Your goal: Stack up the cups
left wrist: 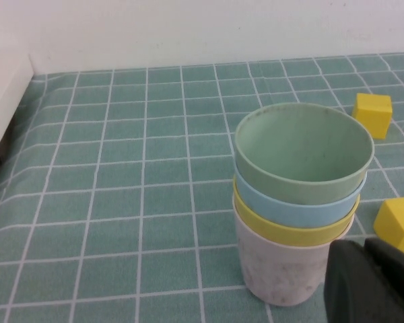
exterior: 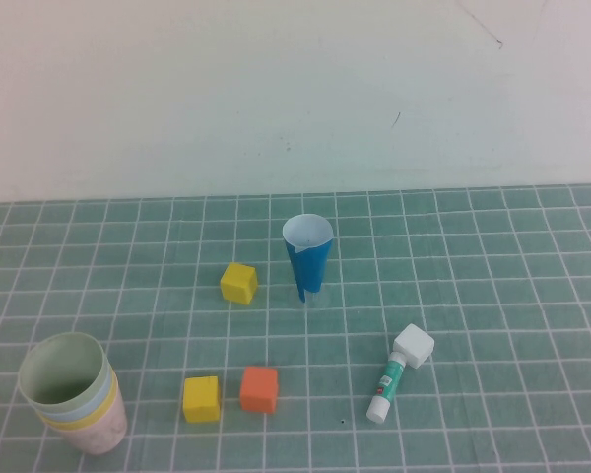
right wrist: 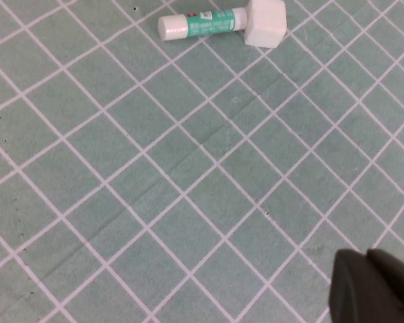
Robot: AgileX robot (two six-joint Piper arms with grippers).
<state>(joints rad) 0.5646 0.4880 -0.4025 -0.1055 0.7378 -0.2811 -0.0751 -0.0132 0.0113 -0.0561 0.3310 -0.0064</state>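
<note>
The cups stand nested in one stack point(exterior: 74, 394) at the table's near left corner: pink cup point(left wrist: 283, 269) at the bottom, then yellow point(left wrist: 289, 230), light blue point(left wrist: 289, 205) and pale green point(left wrist: 303, 151) on top. My left gripper point(left wrist: 365, 247) is shut and empty, well above table height, apart from the stack. My right gripper point(right wrist: 367, 256) is shut and empty, hovering over bare mat some way from the glue stick point(right wrist: 212, 22). Neither gripper shows in the high view.
A dark-blue cone with white inside point(exterior: 307, 256) stands mid-table. A yellow cube point(exterior: 238, 283) lies left of it. Another yellow cube point(exterior: 201, 399) and an orange cube point(exterior: 259, 388) lie nearer the front. A glue stick point(exterior: 399, 372) lies at the right.
</note>
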